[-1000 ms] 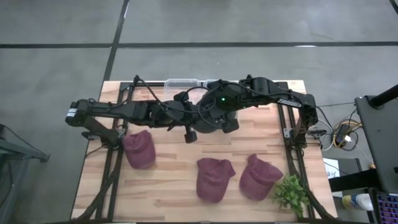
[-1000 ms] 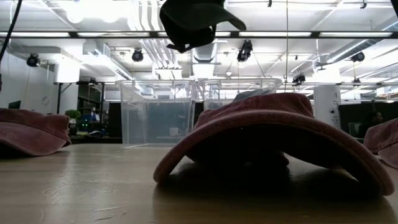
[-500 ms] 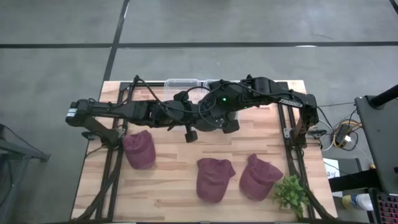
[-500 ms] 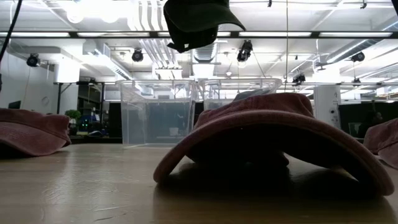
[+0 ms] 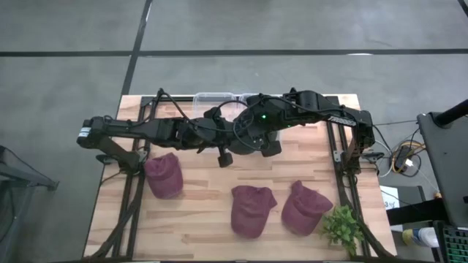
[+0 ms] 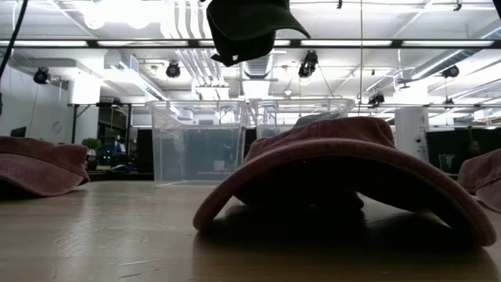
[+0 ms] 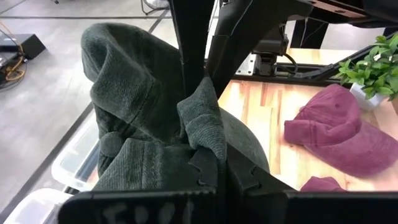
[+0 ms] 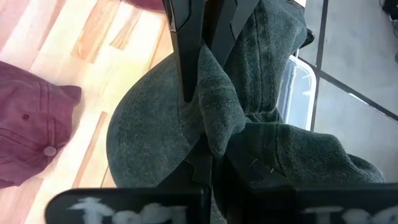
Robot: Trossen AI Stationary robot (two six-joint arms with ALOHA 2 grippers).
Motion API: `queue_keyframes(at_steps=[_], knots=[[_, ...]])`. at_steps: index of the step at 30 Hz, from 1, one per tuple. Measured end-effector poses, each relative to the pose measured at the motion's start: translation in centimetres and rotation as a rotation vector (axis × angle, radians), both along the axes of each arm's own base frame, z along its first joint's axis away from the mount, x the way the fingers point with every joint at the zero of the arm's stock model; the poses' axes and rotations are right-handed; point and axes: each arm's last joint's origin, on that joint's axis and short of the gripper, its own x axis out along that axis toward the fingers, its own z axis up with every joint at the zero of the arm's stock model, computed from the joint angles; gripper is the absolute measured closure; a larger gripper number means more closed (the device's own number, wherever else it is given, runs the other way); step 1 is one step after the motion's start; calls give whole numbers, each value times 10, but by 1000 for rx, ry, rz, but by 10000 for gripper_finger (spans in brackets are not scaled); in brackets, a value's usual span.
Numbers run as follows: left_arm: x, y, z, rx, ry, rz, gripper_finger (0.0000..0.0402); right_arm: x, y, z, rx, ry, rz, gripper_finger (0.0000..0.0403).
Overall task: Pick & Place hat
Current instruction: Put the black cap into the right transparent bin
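Observation:
A dark green hat (image 5: 252,136) hangs high above the table's far middle, between my two grippers; in the low view it shows at the top (image 6: 244,27). My left gripper (image 5: 240,136) reaches in from the left and is shut on it (image 7: 214,165). My right gripper (image 5: 256,130) reaches in from the right and is also shut on it (image 8: 214,163). The two pairs of fingers meet tip to tip on the same bunched fold. My left gripper pinches a bunched fold of the hat's cloth (image 7: 202,118) between its two fingers, several layers thick. The hat is lifted clear of the table and sags around the fingers. My right gripper pinches the same bunched fold (image 8: 217,115) from the opposite side, several layers between its two fingers. The hat is clear of the table, with its brim and crown (image 8: 155,134) drooping below the hold.
Three maroon hats lie on the table's near half: left (image 5: 164,175), middle (image 5: 251,210) and right (image 5: 305,207). A small green plant (image 5: 342,226) stands at the near right corner. Clear plastic bins (image 5: 216,97) stand at the far edge, behind the held hat.
Both grippers have stayed in place with the dark green hat, keeping their hold on it.

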Motion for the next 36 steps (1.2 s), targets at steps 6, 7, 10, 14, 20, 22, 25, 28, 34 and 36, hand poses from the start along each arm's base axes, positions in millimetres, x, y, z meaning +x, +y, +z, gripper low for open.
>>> queue_keyframes(at_steps=[6,7,10,14,20,22,25,28,34,36], knots=[[0,0,0,-3,-1,-5,380,0,0,0,2,3,-4,394],[0,0,0,-3,-1,-5,371,0,0,0,3,2,-7,394],[0,0,0,3,1,-11,339,0,0,0,2,2,-11,394],[0,0,0,39,10,-8,296,0,-1,0,7,-1,-23,394],[-3,4,3,123,17,84,266,0,-2,0,10,-3,-33,394],[-5,4,10,142,0,98,265,0,-5,0,10,-3,-41,394],[-12,5,25,148,-42,105,264,-1,-10,0,10,-1,-56,394],[-22,5,38,142,-86,109,264,-2,-17,-1,11,10,-73,394],[-54,8,54,110,-115,121,264,-9,-34,-3,16,61,-124,394],[-65,9,55,75,-98,135,264,-12,-40,-2,17,66,-144,394]])
